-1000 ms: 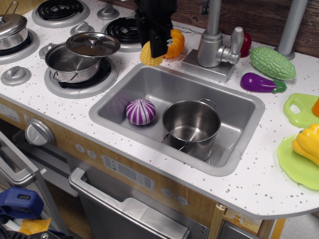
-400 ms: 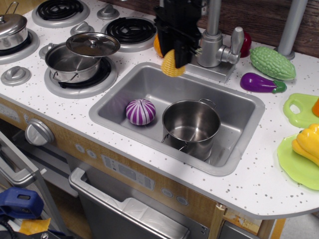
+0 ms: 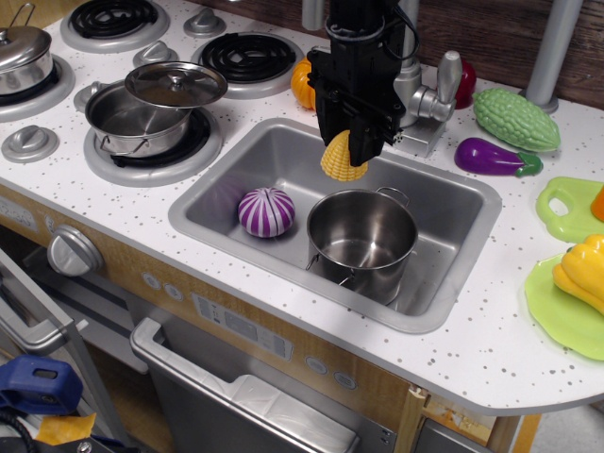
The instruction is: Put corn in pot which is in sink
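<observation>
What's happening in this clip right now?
A single robot arm's gripper is shut on the small yellow corn, holding it in the air above the sink, just up and left of the steel pot that stands inside the basin. The pot looks empty, so the corn has not been dropped in yet. A purple-and-white striped toy lies in the sink beside the pot.

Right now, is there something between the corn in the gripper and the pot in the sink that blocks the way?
Nothing visible blocks it. The gripper holds the corn above the sink, just up-left of the pot, whose mouth is open and empty. The purple onion lies left of the pot, off that path.
</observation>
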Controlling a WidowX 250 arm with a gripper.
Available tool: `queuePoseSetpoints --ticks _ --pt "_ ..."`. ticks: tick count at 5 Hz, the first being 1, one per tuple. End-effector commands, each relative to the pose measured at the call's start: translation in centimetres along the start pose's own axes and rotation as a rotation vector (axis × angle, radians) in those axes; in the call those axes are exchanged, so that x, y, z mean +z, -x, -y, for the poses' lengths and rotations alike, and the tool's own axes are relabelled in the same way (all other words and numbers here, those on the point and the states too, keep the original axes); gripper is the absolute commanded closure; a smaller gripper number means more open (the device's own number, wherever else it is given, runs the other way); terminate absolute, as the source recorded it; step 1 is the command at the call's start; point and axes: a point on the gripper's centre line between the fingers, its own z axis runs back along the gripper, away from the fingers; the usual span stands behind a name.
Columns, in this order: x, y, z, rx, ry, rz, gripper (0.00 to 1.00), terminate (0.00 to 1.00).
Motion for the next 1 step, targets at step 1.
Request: queuePoseSetpoints --ticks 1 --pt "2.36 -0.48 0.15 0.029 -0.046 0.111 1.0 1.0"
